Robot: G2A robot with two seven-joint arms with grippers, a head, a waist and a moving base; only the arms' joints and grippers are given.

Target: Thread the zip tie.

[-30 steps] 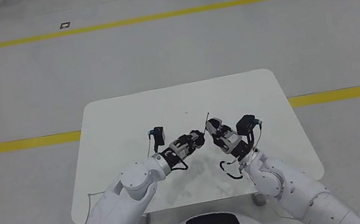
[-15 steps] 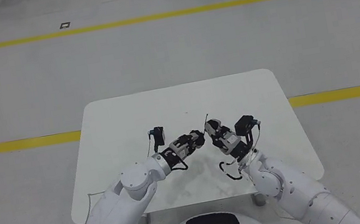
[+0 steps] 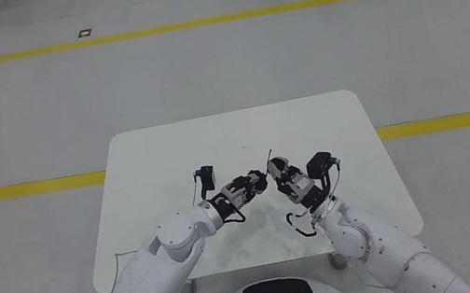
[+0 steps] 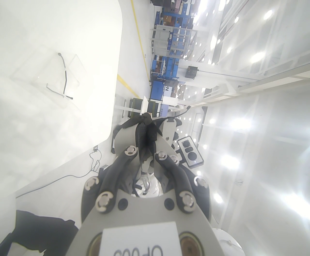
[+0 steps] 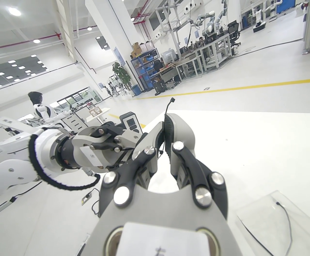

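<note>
Left tool (image 4: 146, 121), right tool (image 5: 165, 123) pinch zip tie (image 5: 167, 108) above table (image 3: 215, 140) middle; edges distant.

Black zip tie (image 5: 167, 109) in right tool (image 5: 165, 121)

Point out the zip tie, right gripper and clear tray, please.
zip tie (image 5: 167, 108), right wrist view, strap below its head
right gripper (image 5: 165, 122), right wrist view, between its fingertips
clear tray (image 5: 260, 209), right wrist view, bare base

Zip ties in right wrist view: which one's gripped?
The zip tie clamped upright in the right gripper, head poking out above. The other two lie loose in the clear tray.
</note>
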